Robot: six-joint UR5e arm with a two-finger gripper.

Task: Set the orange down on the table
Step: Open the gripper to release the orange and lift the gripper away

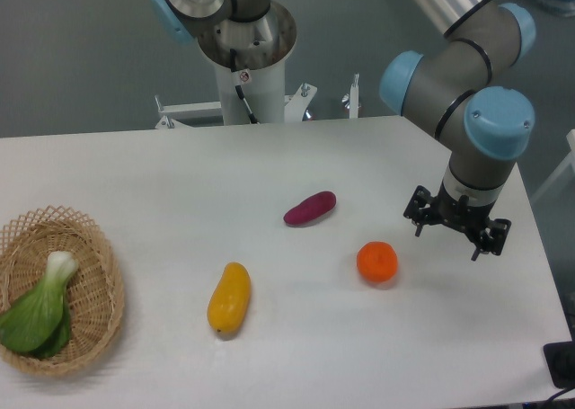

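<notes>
The orange (pixel 377 262) is a small round bright orange fruit. It rests on the white table (pixel 180 184), right of centre. My gripper (pixel 446 239) hangs just to the right of the orange and well above the tabletop. Its two black fingers stand apart and hold nothing. There is a wide gap between the left finger and the orange.
A purple sweet potato (pixel 310 208) lies up and left of the orange. A yellow-orange mango-like fruit (pixel 229 297) lies further left. A wicker basket (pixel 76 292) with a green bok choy (pixel 40 310) sits at the left edge. The table's right edge is close to the gripper.
</notes>
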